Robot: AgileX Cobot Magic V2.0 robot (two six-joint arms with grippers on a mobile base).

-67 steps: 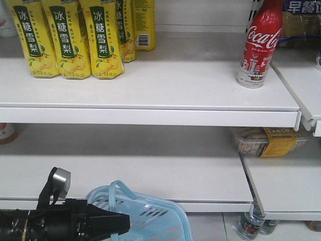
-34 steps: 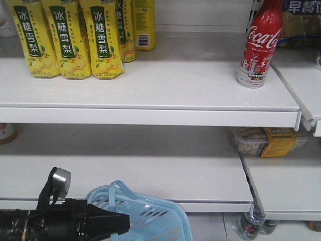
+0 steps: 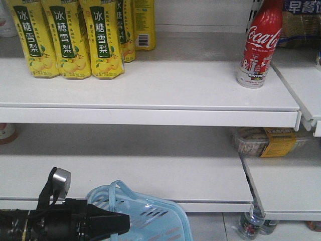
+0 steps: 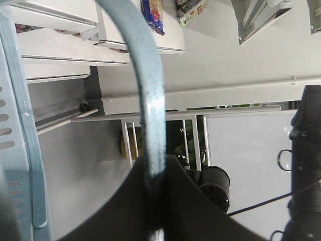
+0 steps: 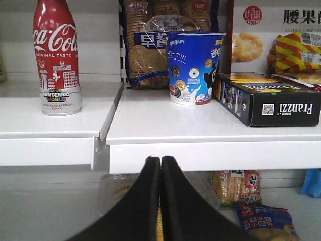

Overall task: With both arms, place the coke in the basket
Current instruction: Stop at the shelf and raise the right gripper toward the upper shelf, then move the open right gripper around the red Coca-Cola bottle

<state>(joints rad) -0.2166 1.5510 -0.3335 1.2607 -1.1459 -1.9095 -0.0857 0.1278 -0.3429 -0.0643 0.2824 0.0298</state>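
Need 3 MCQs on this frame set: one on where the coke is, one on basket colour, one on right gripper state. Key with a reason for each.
1. Where does the coke stand?
A. On the upper shelf, near its right end
B. Lying on the lower shelf
C. On the floor

2. What colour is the basket?
A. Red
B. Light blue
C. Yellow

3. What state is the right gripper in?
A. Open around the coke
B. Shut, holding nothing
C. Shut on the basket's handle

Answers:
1 A: the front view shows it upright on the upper shelf, near the right edge.
2 B: its slotted wall and handles are pale blue in the front view.
3 B: in the right wrist view its tips meet with nothing between them, and the coke stands apart on the shelf beyond.
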